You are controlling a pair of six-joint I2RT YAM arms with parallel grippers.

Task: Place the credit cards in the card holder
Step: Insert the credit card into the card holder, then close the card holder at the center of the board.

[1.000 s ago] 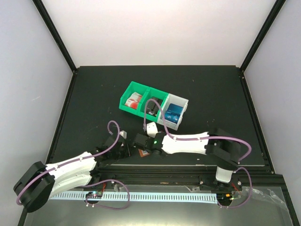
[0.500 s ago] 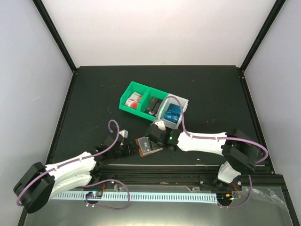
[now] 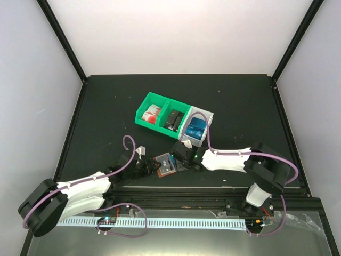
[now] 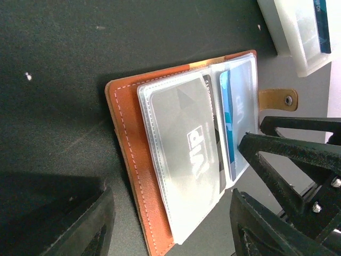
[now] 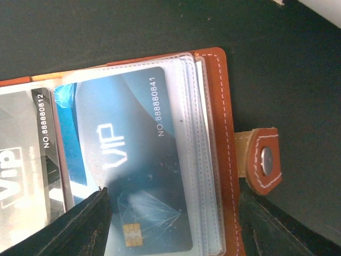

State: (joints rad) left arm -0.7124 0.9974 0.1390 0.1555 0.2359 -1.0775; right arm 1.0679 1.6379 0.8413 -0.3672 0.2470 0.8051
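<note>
The holder (image 5: 228, 133) is smooth brown leather with white thread along its edge. Its pockets (image 4: 184, 160) are clear, shiny plastic. The cards (image 5: 133, 160) inside are glossy plastic. The snap (image 5: 266, 160) is shiny metal. The table (image 4: 80, 53) is black and dull, with tiny pale specks. The bins (image 3: 152, 125) are smooth, hard-looking plastic. The left hand (image 4: 170, 221) has black, dull, grainy fingers (image 4: 266, 229).

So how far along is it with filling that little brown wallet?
Partly done. The open reddish-brown leather wallet holds a blue VIP card and a greyish VIP card in its clear pockets. Nothing is in hand: the left gripper and right gripper are open beside it. Left to do: red-and-white cards and black cards sit in the green plastic bin, blue cards in the white plastic bin.
</note>
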